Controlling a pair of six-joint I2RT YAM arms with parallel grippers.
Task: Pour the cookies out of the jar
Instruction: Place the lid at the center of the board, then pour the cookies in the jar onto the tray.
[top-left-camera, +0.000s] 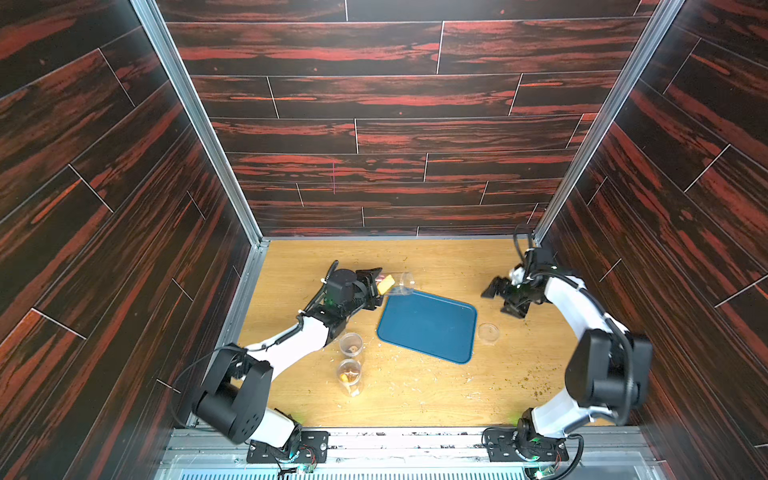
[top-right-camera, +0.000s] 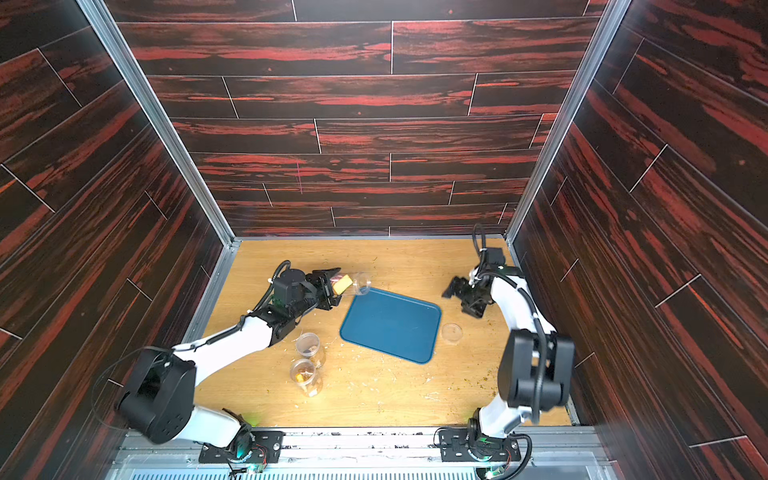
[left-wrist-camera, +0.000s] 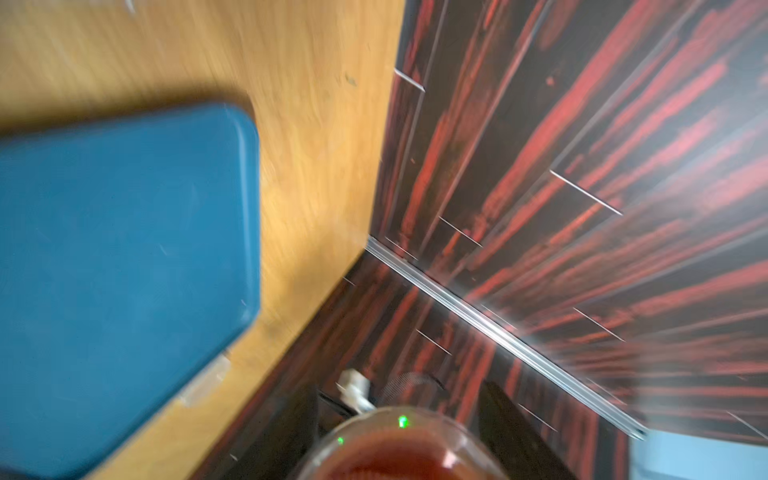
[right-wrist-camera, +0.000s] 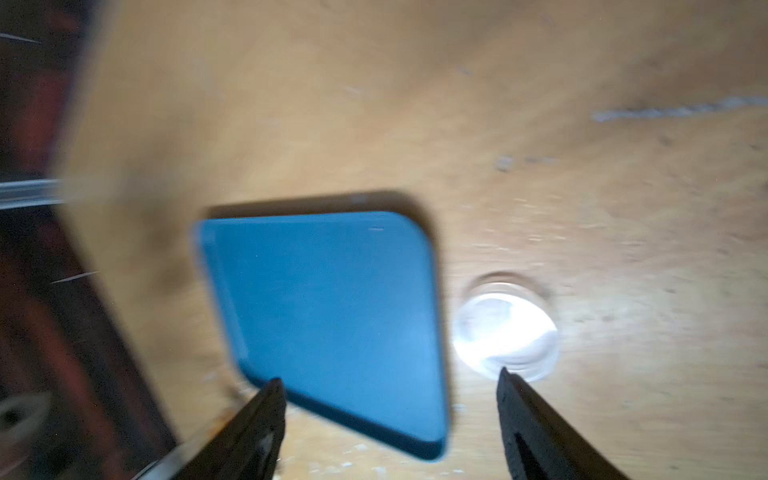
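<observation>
Cookies (top-left-camera: 386, 284) sit in the clear jar (top-left-camera: 402, 284), which is tipped on its side in the air, mouth near the blue tray's (top-left-camera: 428, 328) 11 o'clock corner. L gripper (top-left-camera: 379, 285) clamps the jar's base end, L arm stretched fwd, wrist rolled sideways. R gripper (right-wrist-camera: 390, 419) hovers at the tray's 2 o'clock, fingers (right-wrist-camera: 270, 415) wide w/ nothing between, elbow bent high; lid (top-left-camera: 488, 332) lies at the tray's 4 o'clock.

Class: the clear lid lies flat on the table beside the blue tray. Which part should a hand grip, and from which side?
Grip the lid across its rim, straight down from above. It is a low round disc flat on the table, so a sideways approach finds little wall. Keep clear of the side by the tray.
</observation>
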